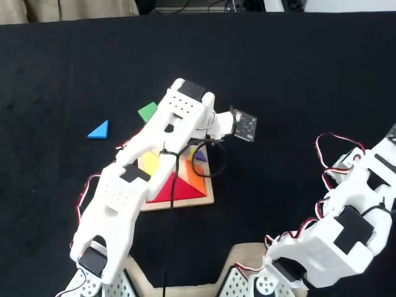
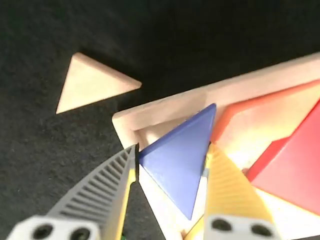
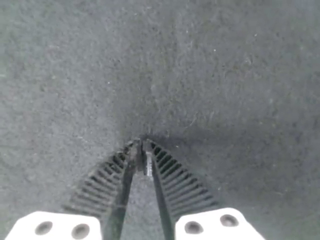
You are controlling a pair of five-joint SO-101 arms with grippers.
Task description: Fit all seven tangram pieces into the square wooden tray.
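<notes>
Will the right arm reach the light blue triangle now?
Probably not: the right gripper sits far across the table, with the left arm and tray between it and the light blue triangle.

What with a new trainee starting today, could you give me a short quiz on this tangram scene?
1. True or false: the right gripper is shut and empty.
2. The held triangle in the left gripper is: A red, B violet, C green.
3. In the high view, how many pieces lie visibly on the cloth outside the wooden tray?
Key: 1 true. 2 B. 3 two: the blue triangle and the green piece.
</notes>
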